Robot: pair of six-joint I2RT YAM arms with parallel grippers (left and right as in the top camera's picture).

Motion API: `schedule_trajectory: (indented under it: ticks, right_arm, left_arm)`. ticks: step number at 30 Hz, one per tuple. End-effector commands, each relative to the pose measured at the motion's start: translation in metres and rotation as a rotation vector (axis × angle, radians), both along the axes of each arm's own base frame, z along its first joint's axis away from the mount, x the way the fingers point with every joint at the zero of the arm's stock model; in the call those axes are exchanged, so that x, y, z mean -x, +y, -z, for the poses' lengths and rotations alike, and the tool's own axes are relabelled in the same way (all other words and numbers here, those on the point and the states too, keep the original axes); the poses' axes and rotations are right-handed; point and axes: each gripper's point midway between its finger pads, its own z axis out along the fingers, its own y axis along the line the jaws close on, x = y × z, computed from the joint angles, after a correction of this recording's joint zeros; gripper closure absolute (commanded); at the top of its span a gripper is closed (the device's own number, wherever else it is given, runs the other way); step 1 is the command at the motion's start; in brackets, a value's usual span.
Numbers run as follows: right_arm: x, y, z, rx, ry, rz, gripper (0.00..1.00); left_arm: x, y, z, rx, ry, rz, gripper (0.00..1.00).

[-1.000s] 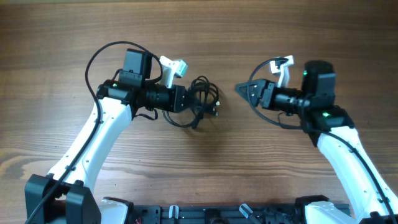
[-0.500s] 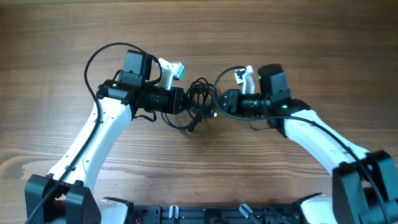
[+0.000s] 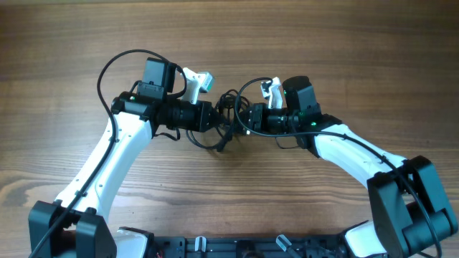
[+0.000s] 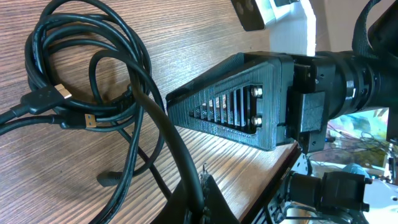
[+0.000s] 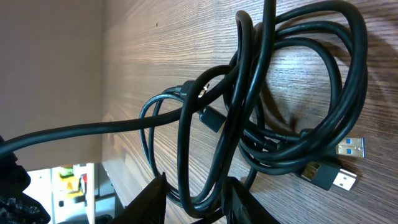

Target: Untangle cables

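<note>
Several black cables [image 5: 249, 74] | looped, tangled | 2 plugs [image 5: 336, 179] visible, perhaps more

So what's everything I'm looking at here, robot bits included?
cables: one tangle of several cords, black, middle of the table between the two arms
plugs: at least two, silver-tipped, at the edge of the tangle
table: one, brown wood grain, under everything
arms: two, white and black, left arm and right arm, one on each side of the tangle
left jaws: one pair, black, closed on a cord
right jaws: one pair, black, apart with cords between them
</note>
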Motion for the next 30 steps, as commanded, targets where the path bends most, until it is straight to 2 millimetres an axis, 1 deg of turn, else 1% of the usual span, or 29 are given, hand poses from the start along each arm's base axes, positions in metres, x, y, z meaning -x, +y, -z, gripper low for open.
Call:
schedule_trajectory:
  ticks: [1,9,11,15,17,18,20,21,24,27,30]
  right_arm:
    - [-0.001,0.001,0.004,0.009,0.008,0.008,0.69]
    - [0.009,0.014,0.004,0.009,0.006,-0.032,0.69]
    - [0.008,0.015,0.006,0.024,-0.001,-0.022,0.69]
    - [0.005,0.014,0.008,0.045,-0.012,0.002,0.72]
    - [0.004,0.014,0.007,0.042,-0.018,0.003,0.77]
    - [0.003,0.014,0.007,0.041,-0.020,0.004,0.81]
    - [0.003,0.015,0.006,0.039,-0.024,0.003,0.93]
    - [0.002,0.015,0.005,0.036,-0.030,0.003,0.96]
    - [-0.003,0.021,-0.007,-0.005,-0.079,-0.013,0.96]
    - [-0.010,0.027,-0.028,-0.096,-0.125,-0.034,0.96]
    - [-0.019,0.024,-0.042,-0.160,-0.122,0.001,0.96]
  left_arm:
    - [0.000,0.001,0.002,-0.009,-0.014,0.012,0.96]
    - [0.000,0.001,0.002,-0.008,-0.014,0.012,0.96]
    - [0.001,0.001,0.002,-0.008,-0.013,0.013,0.96]
    - [0.003,0.001,0.003,-0.012,-0.002,0.013,0.96]
    - [0.004,0.002,0.003,-0.013,0.003,0.013,0.96]
    - [0.004,0.002,0.003,-0.013,0.004,0.013,0.96]
    - [0.004,0.002,0.003,-0.013,0.004,0.013,0.96]
    - [0.004,0.002,0.003,-0.013,0.004,0.013,0.96]
    - [0.004,0.002,0.003,-0.014,0.006,0.013,0.96]
    - [0.006,0.002,0.004,-0.016,0.015,0.013,0.96]
    - [0.008,0.003,0.005,-0.019,0.025,0.013,0.96]
